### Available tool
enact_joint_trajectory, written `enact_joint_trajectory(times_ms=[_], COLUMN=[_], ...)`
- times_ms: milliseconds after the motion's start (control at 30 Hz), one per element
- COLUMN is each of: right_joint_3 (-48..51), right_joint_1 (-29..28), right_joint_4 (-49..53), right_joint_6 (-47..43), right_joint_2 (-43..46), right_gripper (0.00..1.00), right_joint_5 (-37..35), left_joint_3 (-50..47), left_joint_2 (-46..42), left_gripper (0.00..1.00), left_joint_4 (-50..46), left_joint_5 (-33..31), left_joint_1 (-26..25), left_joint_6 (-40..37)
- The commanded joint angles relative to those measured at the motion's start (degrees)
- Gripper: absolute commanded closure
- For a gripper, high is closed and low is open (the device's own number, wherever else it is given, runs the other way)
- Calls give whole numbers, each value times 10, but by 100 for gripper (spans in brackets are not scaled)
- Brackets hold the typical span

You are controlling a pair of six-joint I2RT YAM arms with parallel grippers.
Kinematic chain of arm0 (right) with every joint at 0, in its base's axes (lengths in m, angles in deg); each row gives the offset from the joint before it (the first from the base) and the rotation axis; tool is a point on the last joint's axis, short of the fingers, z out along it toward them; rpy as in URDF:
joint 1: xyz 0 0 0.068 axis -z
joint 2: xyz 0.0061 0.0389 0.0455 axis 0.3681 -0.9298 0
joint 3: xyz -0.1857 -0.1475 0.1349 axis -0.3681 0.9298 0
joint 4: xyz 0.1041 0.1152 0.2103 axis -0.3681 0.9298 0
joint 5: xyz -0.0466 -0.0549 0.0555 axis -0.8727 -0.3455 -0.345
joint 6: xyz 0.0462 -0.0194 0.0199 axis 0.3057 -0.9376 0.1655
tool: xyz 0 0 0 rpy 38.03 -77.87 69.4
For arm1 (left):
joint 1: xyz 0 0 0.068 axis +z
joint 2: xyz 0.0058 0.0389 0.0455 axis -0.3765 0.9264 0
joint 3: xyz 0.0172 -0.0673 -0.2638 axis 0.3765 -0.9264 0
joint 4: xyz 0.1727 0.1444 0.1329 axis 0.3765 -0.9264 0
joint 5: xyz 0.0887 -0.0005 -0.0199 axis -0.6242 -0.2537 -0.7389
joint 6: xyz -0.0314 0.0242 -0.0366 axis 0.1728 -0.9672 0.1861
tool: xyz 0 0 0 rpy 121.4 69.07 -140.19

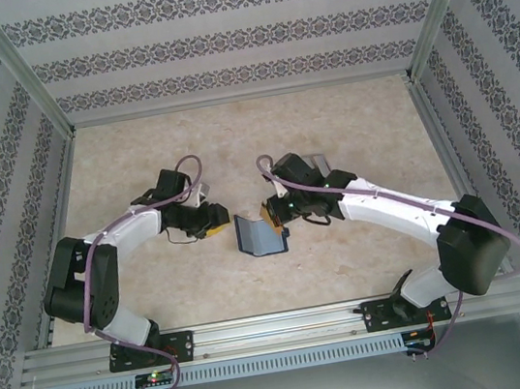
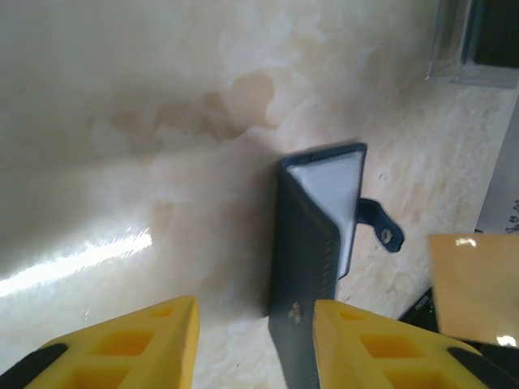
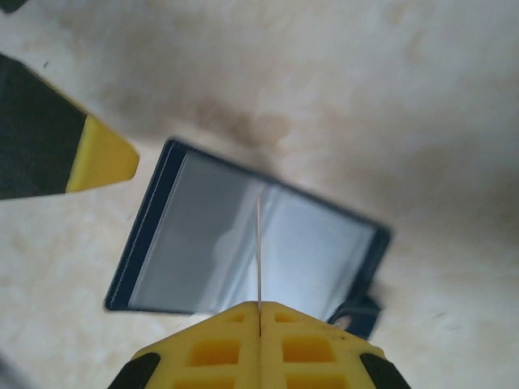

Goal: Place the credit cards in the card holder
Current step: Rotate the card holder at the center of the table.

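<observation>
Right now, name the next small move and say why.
Probably lower the right gripper a little: it pinches the yellow-orange card edge-on over the card holder, which lies open, and the card is not yet in a slot.

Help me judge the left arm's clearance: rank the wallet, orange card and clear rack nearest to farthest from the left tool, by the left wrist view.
1. wallet: straight ahead, its near end reaching in between the fingers of the left tool.
2. orange card: off to the right, beside the tool.
3. clear rack: far top-right corner.
</observation>
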Motion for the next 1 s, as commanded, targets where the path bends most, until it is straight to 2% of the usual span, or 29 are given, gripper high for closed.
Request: enact_joint_trajectory(times_ms=[0, 133, 233, 467, 633, 800, 967], right_joint_3=[49, 99, 109, 105, 91, 69, 77], right_joint_1=[13, 32, 35, 34, 33, 31, 36], right_joint_4=[-81, -131, -140, -181, -200, -192, -194], right_joint_6=[60, 80, 68, 77, 79, 78, 100], right_joint_2=[-13, -35, -48, -68, -99, -125, -113], right_gripper=[100, 100, 100, 100, 100, 100, 100], right_joint_5=[152, 200, 203, 233, 251, 243, 227], left_joint_3=[-14, -12, 0, -3, 3, 6, 19], left_joint_2=[6, 9, -1, -25, 7, 24, 41], left_gripper=[61, 60, 48, 44, 44, 50, 67], left_joint_4=[9, 13, -11, -1, 23, 3, -37], left_joint_5=[28, 46, 37, 46, 52, 14, -30], left_joint_1=[4, 4, 4, 4, -8, -16, -17], left_joint_6=[-5, -5, -12, -2, 14, -1, -30])
